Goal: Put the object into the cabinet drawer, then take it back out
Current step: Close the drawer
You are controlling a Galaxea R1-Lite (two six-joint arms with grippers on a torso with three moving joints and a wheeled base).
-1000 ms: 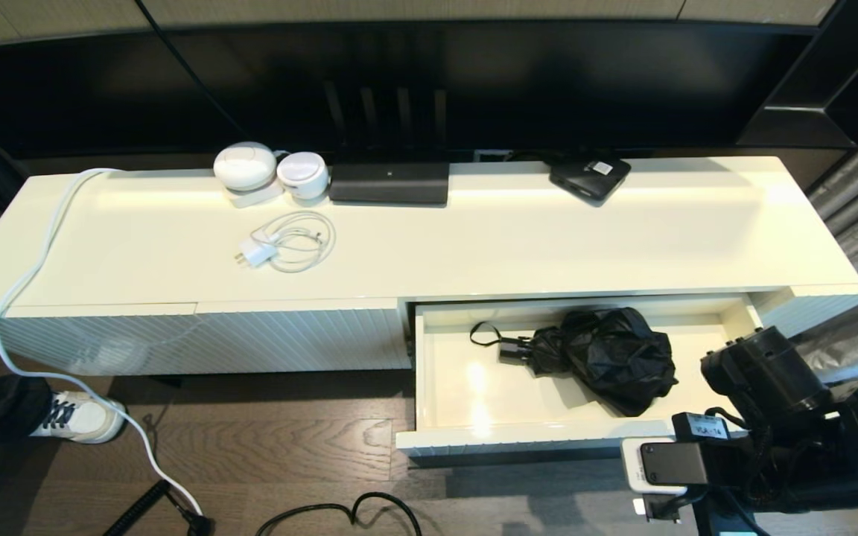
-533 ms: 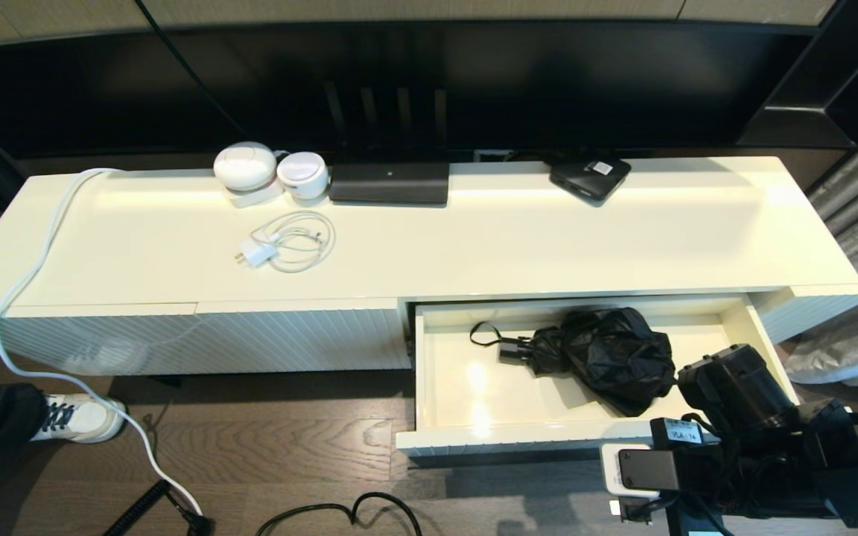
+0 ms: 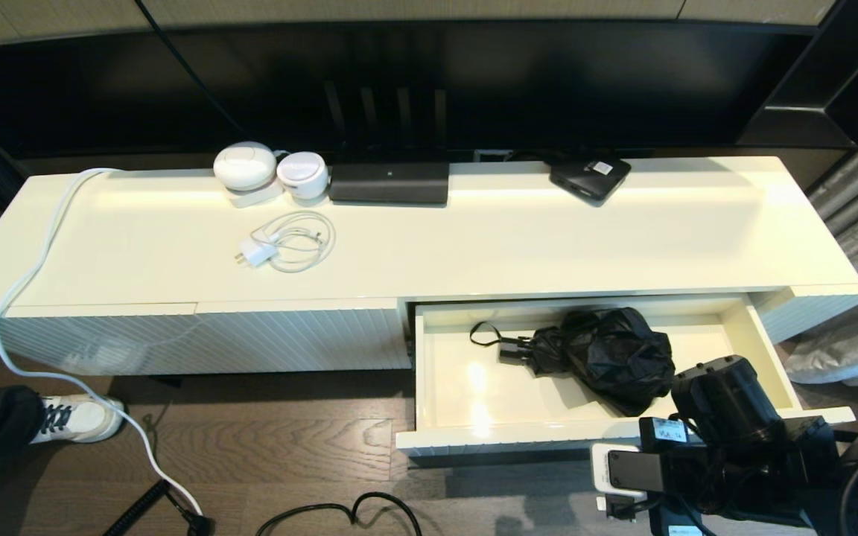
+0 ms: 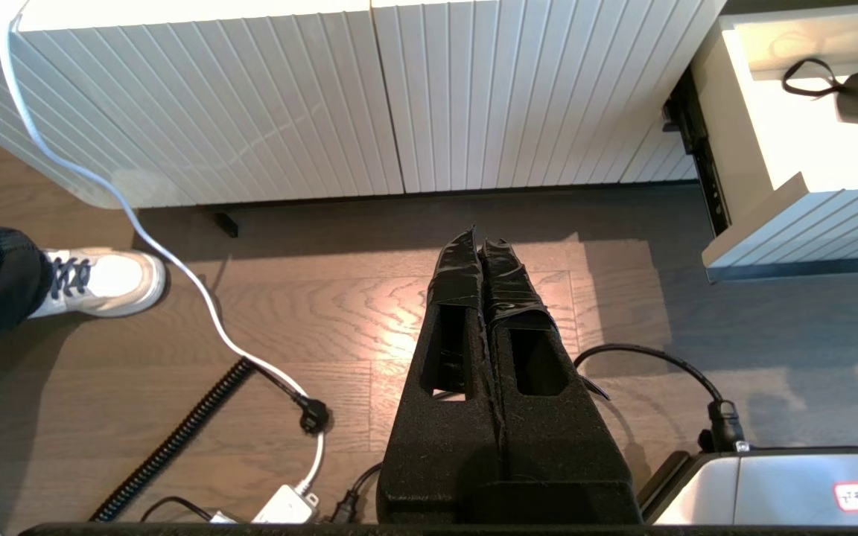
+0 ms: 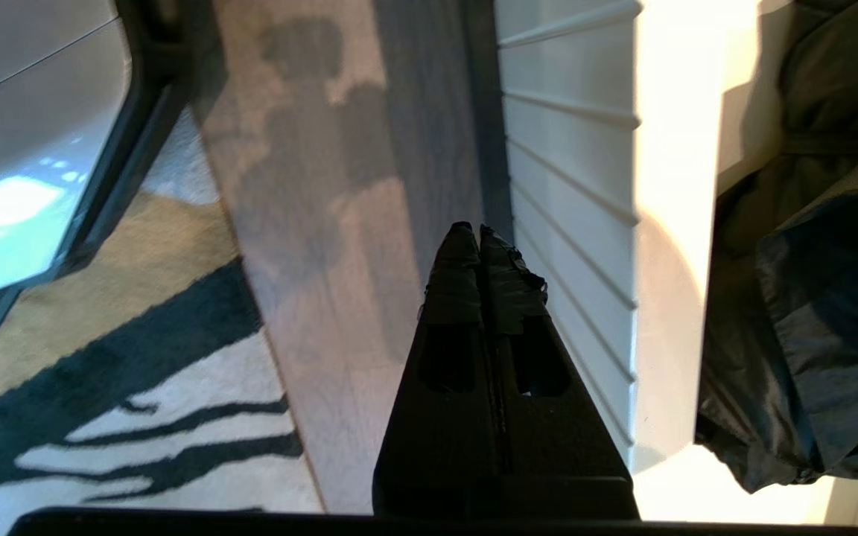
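Observation:
The black folding umbrella (image 3: 608, 357) lies inside the open cream drawer (image 3: 474, 435), with its handle and wrist loop (image 3: 500, 344) pointing left. My right arm (image 3: 727, 417) hangs over the drawer's front right corner. In the right wrist view my right gripper (image 5: 477, 232) is shut and empty. It sits just outside the fluted drawer front (image 5: 578, 223), and the umbrella fabric (image 5: 809, 298) lies beyond the rim. My left gripper (image 4: 482, 242) is shut and empty above the wooden floor, left of the drawer (image 4: 771, 201).
On the cabinet top sit two white round devices (image 3: 246, 167), a coiled white charger (image 3: 284, 246), a long black device (image 3: 389, 183) and a flat black box (image 3: 589, 177). A person's shoe (image 3: 79, 417) and cables (image 3: 347, 514) are on the floor. A striped rug (image 5: 138, 417) lies nearby.
My right arm has come down a little at the drawer's front right corner. The umbrella and the drawer have not moved.

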